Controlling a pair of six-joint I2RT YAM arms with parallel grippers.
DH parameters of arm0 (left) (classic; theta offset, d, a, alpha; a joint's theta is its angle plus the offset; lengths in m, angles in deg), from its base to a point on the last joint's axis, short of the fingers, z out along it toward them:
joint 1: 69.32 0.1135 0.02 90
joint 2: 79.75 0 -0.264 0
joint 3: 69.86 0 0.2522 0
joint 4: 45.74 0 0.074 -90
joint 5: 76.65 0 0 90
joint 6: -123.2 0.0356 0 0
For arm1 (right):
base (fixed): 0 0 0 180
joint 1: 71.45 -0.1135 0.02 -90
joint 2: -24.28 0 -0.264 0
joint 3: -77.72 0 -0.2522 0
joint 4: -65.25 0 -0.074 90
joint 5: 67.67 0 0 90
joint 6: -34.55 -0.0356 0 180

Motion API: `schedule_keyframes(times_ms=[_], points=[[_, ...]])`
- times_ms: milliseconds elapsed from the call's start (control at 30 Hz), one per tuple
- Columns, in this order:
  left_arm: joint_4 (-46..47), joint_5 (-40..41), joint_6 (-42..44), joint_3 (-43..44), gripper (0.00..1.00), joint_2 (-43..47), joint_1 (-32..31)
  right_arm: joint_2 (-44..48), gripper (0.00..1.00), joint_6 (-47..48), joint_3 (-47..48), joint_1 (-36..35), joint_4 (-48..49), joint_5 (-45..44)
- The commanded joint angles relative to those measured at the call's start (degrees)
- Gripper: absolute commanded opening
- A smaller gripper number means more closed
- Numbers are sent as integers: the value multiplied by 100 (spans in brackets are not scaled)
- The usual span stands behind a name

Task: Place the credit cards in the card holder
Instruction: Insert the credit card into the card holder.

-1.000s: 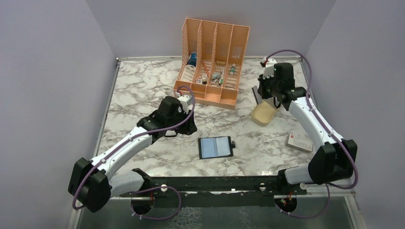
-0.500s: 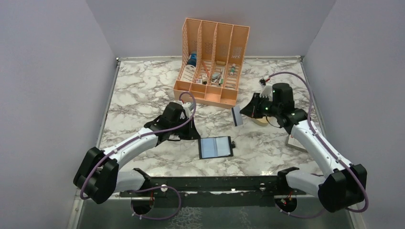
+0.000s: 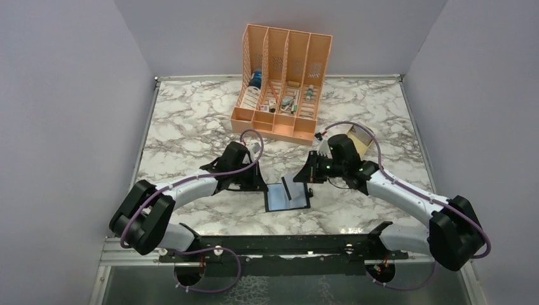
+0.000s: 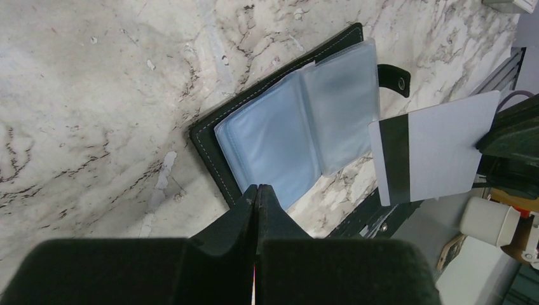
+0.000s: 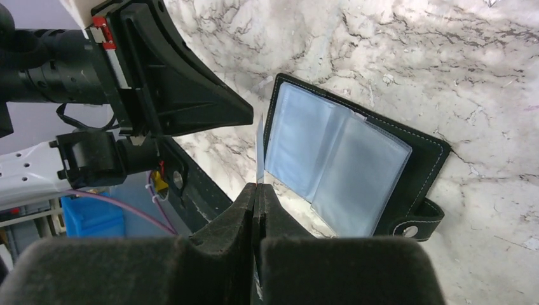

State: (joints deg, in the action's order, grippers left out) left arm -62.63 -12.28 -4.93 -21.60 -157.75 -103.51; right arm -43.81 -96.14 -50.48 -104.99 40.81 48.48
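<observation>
A white marble-patterned tabletop (image 3: 191, 127) fills the view. Near its front middle a black folding card holder (image 3: 287, 196) lies open and flat, its bluish clear plastic pockets facing up and its snap tab on the right. A tall orange slotted plastic desk organizer (image 3: 283, 82) stands well behind the holder. Two white-and-black arms have swung in from farther back and now meet over the holder. A beige cup (image 3: 357, 138) sits behind and to the right of the holder, partly hidden by the right arm.

The left gripper (image 3: 259, 184) is at the holder's left edge, its fingers pressed together with nothing between them. Whether it touches the holder I cannot tell. The right gripper (image 3: 305, 179), at that cup a second ago, now hangs just above the holder. It is pinched tight on a thin white plastic card (image 3: 290, 189) with a black stripe, held on edge and tilted.

The card has been fetched. Sliding it into a pocket probably comes next, with the left fingers steadying the holder.
</observation>
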Motion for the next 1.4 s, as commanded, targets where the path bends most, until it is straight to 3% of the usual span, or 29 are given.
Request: schedule_keyframes(times_ms=[0,567,1367], points=[[367,-260,-187,-139,0,-173,-2,-242,1,-326,-111,-138,463,-318],[532,-228,-204,-309,0,-392,-13,-962,1,-361,-395,-170,691,-718],[599,-234,-230,-339,0,-574,-56,-1079,1,-409,-656,-170,773,-860]])
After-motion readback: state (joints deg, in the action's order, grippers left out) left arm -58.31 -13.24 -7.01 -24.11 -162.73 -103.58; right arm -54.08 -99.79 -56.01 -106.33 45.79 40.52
